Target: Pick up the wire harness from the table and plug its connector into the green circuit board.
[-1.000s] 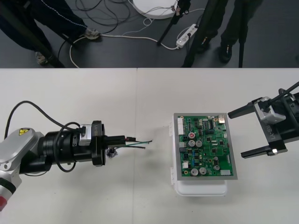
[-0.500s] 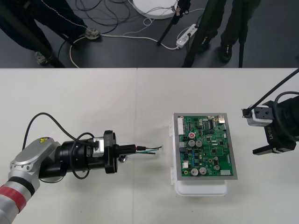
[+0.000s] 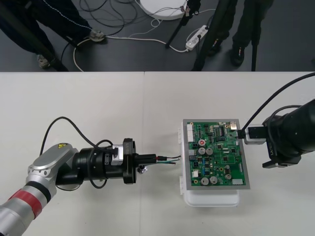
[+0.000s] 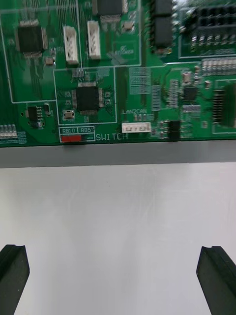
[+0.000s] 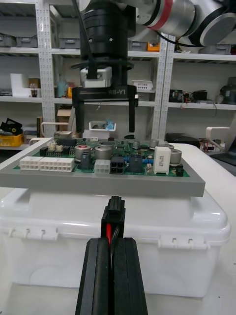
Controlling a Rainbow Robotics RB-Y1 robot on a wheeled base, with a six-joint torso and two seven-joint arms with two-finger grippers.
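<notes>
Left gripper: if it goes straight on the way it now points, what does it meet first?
Probably the side wall of the white base: the plug held by the left gripper sits lower than the green circuit board, though height is hard to judge.

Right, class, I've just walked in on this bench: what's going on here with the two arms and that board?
The left end effector is shut on the wire harness and holds it level, its black plug pointing at the left edge of the green circuit board on its white base. The plug is close to the board but not yet in it. The right end effector hangs open, fingers down, at the board's right edge, holding nothing.
</notes>
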